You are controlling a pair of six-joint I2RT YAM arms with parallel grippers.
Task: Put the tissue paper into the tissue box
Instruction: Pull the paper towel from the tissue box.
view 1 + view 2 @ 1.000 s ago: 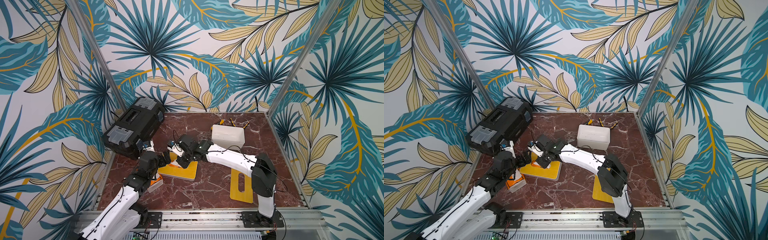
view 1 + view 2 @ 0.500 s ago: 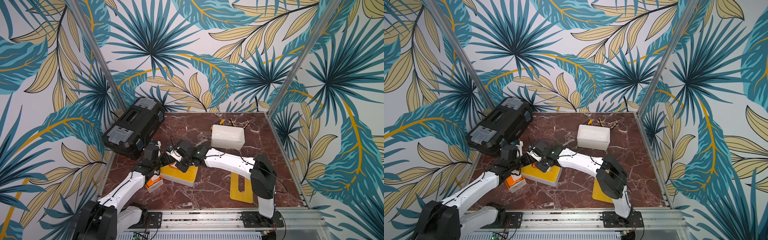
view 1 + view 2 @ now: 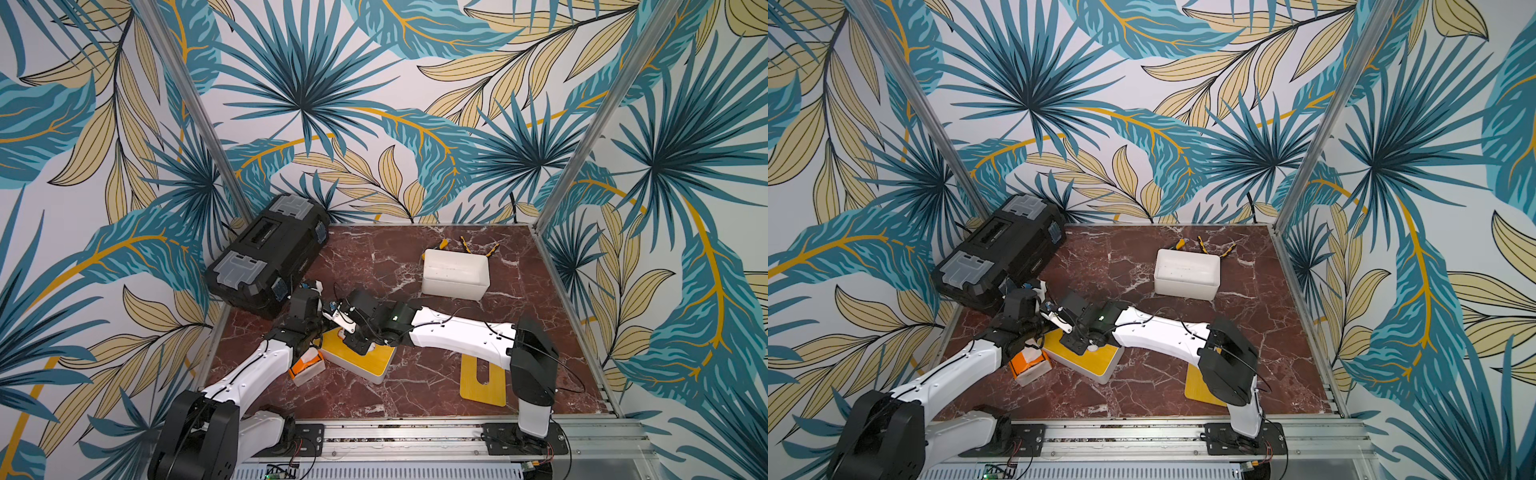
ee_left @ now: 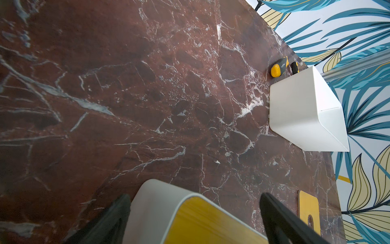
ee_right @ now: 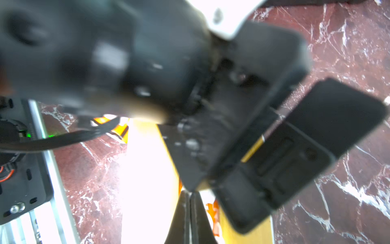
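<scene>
**Left gripper** (image 4: pixel 195 196): jaws spread fully, straddling 1 end of the tissue box (image 3: pixel 376 359), clamping nothing.

**Right gripper** (image 5: pixel 189 202): jaws pressed together, empty, poised over the box's yellow top (image 4: pixel 211 221).

**Tissue paper** (image 3: pixel 306 365): orange-and-white pack lying on the table (image 3: pixel 415 395) just beside the left gripper, outside the box.

**Hazards, judged:**
- The 2 grippers crowd closely and may collide.
- An off-centre squeeze could skew the box into the pack.
- The yellow top looks closed, blocking entry.

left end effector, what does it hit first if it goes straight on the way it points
Likely the yellow-topped white box: its end sits between the left end effector's open fingers, though depth is unclear.
</scene>
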